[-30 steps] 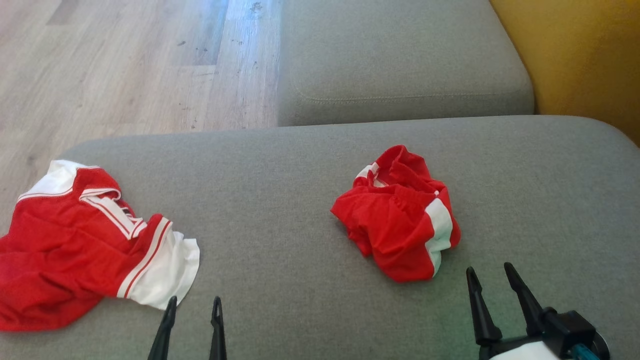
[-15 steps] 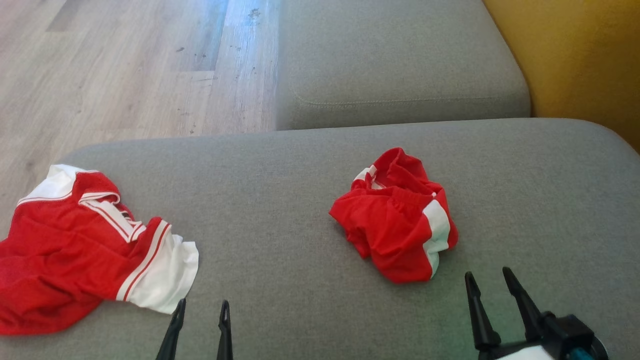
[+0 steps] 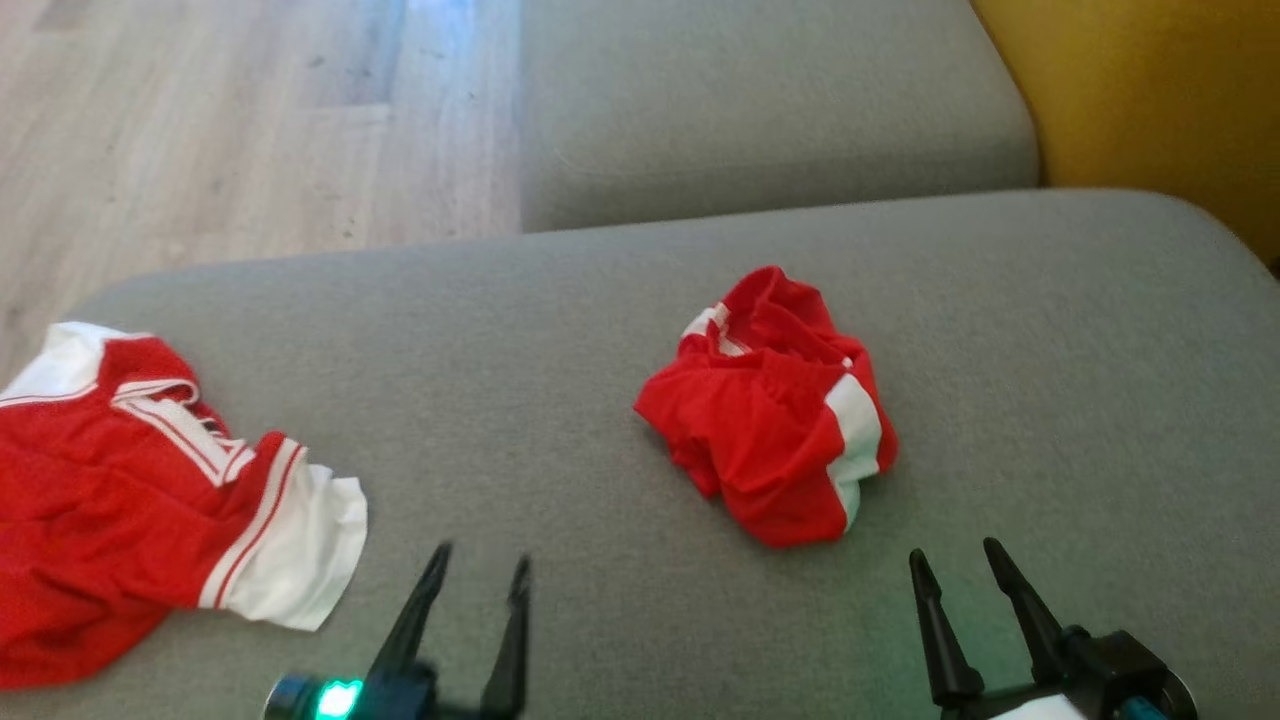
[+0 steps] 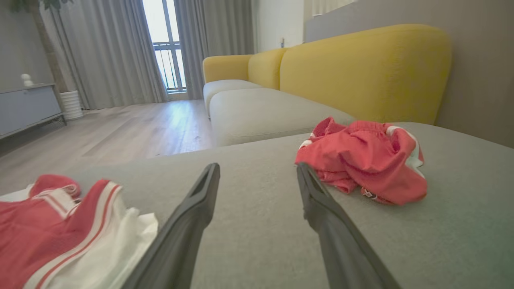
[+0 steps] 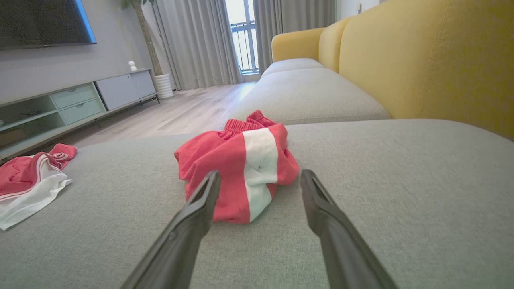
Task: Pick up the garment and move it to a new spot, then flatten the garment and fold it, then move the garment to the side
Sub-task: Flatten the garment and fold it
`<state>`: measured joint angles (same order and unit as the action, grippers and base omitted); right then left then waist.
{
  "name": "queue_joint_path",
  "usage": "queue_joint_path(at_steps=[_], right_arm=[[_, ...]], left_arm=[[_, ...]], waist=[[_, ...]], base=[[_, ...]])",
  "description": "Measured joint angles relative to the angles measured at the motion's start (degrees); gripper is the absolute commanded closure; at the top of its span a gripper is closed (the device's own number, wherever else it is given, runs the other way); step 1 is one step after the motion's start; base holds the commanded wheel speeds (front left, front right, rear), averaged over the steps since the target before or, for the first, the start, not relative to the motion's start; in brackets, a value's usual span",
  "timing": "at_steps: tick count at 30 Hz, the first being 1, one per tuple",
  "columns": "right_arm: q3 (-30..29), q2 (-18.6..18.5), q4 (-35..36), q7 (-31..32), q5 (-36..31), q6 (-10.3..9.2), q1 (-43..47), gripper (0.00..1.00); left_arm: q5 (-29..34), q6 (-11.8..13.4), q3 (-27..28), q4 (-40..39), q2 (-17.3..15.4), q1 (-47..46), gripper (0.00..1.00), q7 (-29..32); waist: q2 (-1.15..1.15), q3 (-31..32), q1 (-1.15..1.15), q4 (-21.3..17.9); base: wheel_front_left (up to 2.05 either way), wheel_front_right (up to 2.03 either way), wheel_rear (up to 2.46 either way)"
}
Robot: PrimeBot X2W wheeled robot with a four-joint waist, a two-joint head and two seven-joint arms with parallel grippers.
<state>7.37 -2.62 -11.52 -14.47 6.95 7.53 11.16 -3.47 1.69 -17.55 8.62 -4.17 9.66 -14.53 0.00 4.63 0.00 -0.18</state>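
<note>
Waiting on the start line here, folks, and by my reading nothing of this job is done yet. The crumpled red shorts (image 3: 770, 430) sit in a heap a little right of the middle of the grey cushion (image 3: 560, 330), bunched up with a white side stripe showing. They are not flattened and not folded. So the pickup, the move to a new spot, the smoothing, the fold and the final shift aside all look to be ahead.

Now the hardware. The left gripper (image 3: 480, 560) is at the cushion's near edge, left of centre, its jaws spread wide with nothing between them. The right gripper (image 3: 952, 552) is at the same near edge, over toward the cushion's right. Its jaws are just as wide and just as empty.

The shorts lie further in over the cushion than both. In the right wrist view they are almost dead ahead of the right jaws, just beyond the tips and apart from them. From the left jaws they sit off to the right, well apart.

A red-and-white jersey (image 3: 150, 500) sprawls over the cushion's left edge, near the left gripper and untouched. My call is that the shorts are the target, though I can't be sure.
</note>
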Motion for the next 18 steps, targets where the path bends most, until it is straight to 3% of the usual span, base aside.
queue_joint_path(at_steps=[7, 12, 18], right_arm=[[1.7, 0.0, -0.1, 0.0, -0.5, 0.0, -2.0, 0.0], [1.9, -0.1, 0.1, 0.0, -0.5, 0.0, -5.8, 0.0], [3.3, -0.1, 0.5, 0.0, -0.5, 0.0, -8.6, 0.0]], left_arm=[[4.8, -2.6, -7.7, 10.6, 0.7, -18.5, 0.0, 1.2], [7.0, -6.5, -13.3, 16.2, 1.2, -34.1, 0.0, 7.3], [9.8, -8.7, -22.1, 22.5, 1.4, -46.8, 0.0, 16.1]], waist=[[0.0, -4.5, 0.0, -3.5], [0.0, -9.4, 0.02, -5.8], [0.0, -14.6, 0.02, -8.7]], base=[[0.0, 0.0, 0.0], [0.0, 0.0, 0.0], [0.0, 0.0, 0.0]])
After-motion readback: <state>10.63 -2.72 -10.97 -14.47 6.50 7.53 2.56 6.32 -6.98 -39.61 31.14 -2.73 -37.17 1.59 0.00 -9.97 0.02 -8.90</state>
